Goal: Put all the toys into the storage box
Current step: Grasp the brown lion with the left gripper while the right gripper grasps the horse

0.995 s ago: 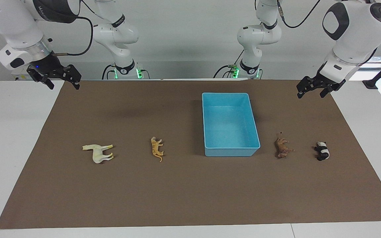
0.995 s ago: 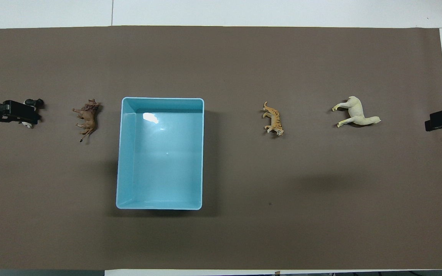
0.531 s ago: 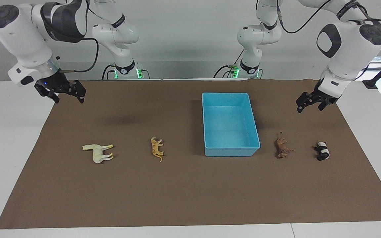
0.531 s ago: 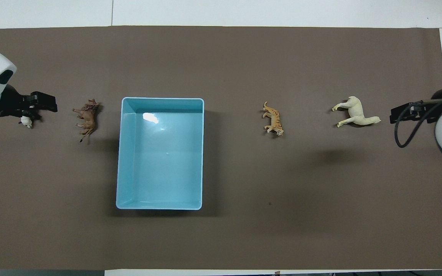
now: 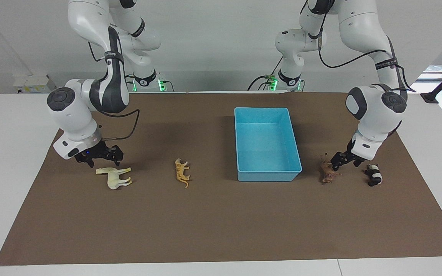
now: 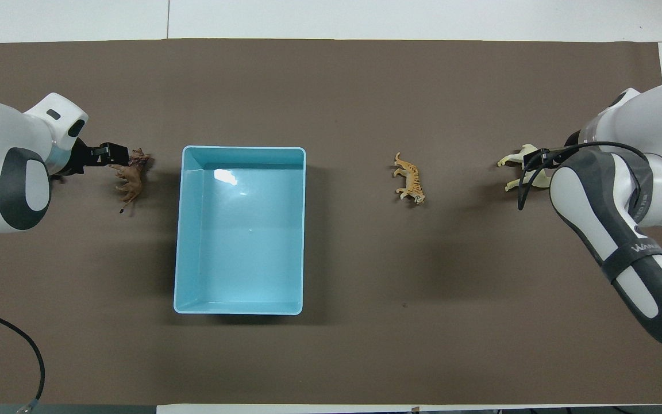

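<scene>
Two white robot arms reach down over a brown mat [image 5: 221,230] on a white table. The left gripper [image 5: 344,161] hangs low over the mat, just beside the brown lion figurine [image 5: 328,172] and between it and the black-and-white panda figurine [image 5: 374,175]. In the overhead view its black fingertips [image 6: 114,154] reach the lion [image 6: 130,178], though whether they touch it cannot be told, and the arm hides the panda. This gripper is open.

The right gripper [image 5: 100,156] is low over the mat, just above the back of the cream-white horse figurine [image 5: 114,176], which lies on its side. From above, the arm covers most of the horse [image 6: 523,156], leaving only its legs showing. This gripper is open too.

Between the two grippers sits the light blue storage box [image 5: 240,145], with no toy in it. The orange striped tiger figurine [image 5: 182,172] lies on its side between the box and the horse.
</scene>
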